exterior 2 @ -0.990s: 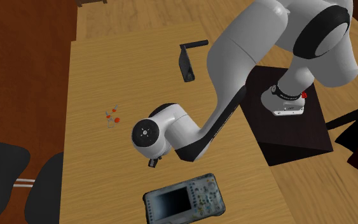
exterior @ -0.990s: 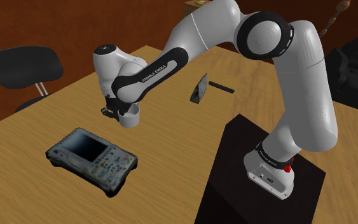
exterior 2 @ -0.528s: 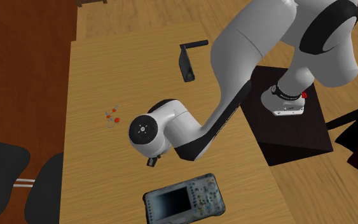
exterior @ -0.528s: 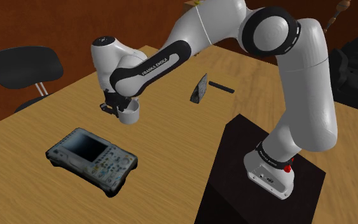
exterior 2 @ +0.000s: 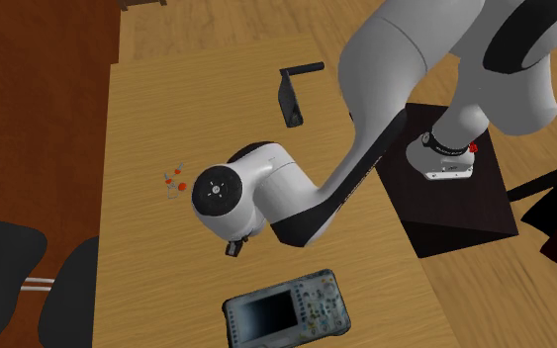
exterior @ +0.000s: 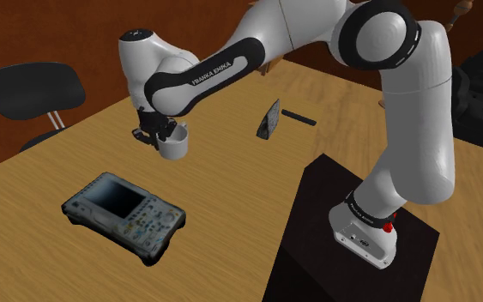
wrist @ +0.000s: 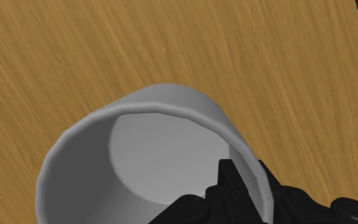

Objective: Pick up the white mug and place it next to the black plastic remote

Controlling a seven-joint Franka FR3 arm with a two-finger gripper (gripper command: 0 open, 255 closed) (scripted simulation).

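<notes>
- You look almost straight down on a light wooden table (exterior 2: 157,119); the white arm with dark joints (exterior 2: 365,129) reaches across it from a black box stand (exterior 2: 464,216)
- Beside the arm's upper link lies a slim black bar-shaped remote (exterior 2: 303,69), with a dark flat slab (exterior 2: 289,104) just beside it
- Near the round white wrist (exterior 2: 217,193) sit tiny red and orange bits (exterior 2: 174,180)
- Toward the lower edge lies a grey handheld device with a dark screen (exterior 2: 286,318)
- At your lower left a black chair (exterior 2: 9,277) stands on the reddish-brown floor (exterior 2: 29,99)

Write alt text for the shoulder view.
A white robot arm's black gripper holds a white mug by its rim over a wooden table. A grey handheld device with a screen lies nearer the camera; a slim black remote lies toward the view's right.
</notes>
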